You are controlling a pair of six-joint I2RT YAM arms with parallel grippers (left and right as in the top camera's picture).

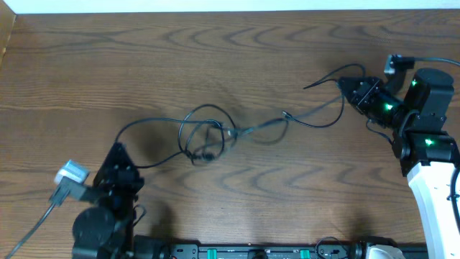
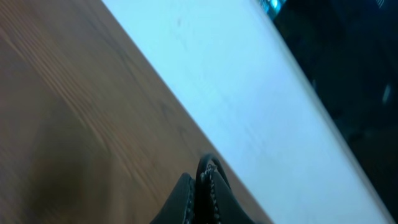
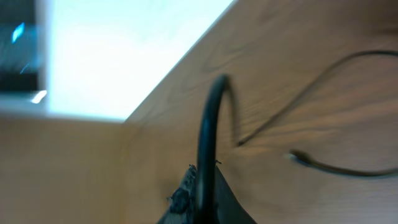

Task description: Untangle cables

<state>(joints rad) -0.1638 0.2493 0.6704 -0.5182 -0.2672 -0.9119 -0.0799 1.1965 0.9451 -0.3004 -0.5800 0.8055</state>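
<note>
Two grippers are clenched here, each on a thin black cord. The cables (image 1: pixel 205 137) lie on the wooden table (image 1: pixel 215 50), with most of their length near its middle, where several loops cross and bunch into a loose knot. From that knot one strand curves out to the left and comes round to the left gripper (image 1: pixel 118 150), which sits toward the front left of the table. Other strands run off to the right, past what looks like a small plug end (image 1: pixel 286 114), toward the right gripper (image 1: pixel 348 85) at the right side of the table. A short free end sticks out to the left just beside that gripper.

Seen from the left wrist, the left gripper's fingers (image 2: pixel 186 202) are pressed together, and a small black loop of cord (image 2: pixel 208 162) pokes out just past their tips. Behind it the wood ends at a pale strip (image 2: pixel 249 81) that runs along the table edge.

Seen from the right wrist, the picture is blurred, yet the right gripper's jaws are plainly closed, with a black cord (image 3: pixel 208 124) rising from between them in a tall arch. Beyond it two more thin strands (image 3: pixel 336 169) lie flat on the wood, apart from the fingers.
</note>
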